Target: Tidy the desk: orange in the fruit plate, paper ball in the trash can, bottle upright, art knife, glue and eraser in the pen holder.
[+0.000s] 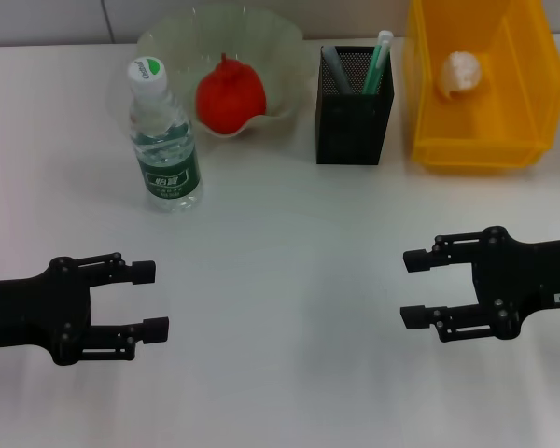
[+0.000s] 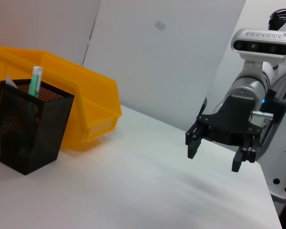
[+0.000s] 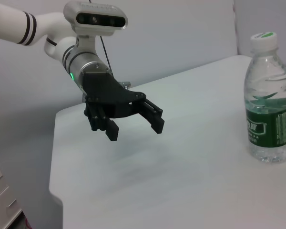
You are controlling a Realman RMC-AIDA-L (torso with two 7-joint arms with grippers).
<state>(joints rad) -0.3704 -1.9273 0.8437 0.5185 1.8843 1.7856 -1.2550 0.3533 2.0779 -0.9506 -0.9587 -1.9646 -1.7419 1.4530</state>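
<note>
risk: honestly not much is looking left to do, so I'd guess the main danger is a careless arm sweep; the bottle point(image 1: 164, 138) is standing upright near the desk's left side, tall and light, and a swing from the left gripper point(image 1: 146, 299) toward the back could be tipping it over again
risk 2: the pen holder point(image 1: 354, 105) is sitting between the fruit plate point(image 1: 177, 45) and the trash can point(image 1: 481, 84), with a green-capped stick and something dark poking out of it; a nudge could be shoving it or knocking stuff out
eraser: can't spot it anywhere on the desk; might be down inside the mesh cup, can't tell
orange: point(image 1: 230, 95) sitting in the fruit plate, right behind the bottle
paper ball: point(image 1: 463, 73) lying in the trash can
left arm: hovering low over the near left of the desk, well apart from everything; claw spread wide, holding nothing
right arm: right gripper point(image 1: 421, 288) hanging over the near right, mirroring the other one; fingers gaping open too, nothing between them; both pointing inward at each other across bare desk
</note>
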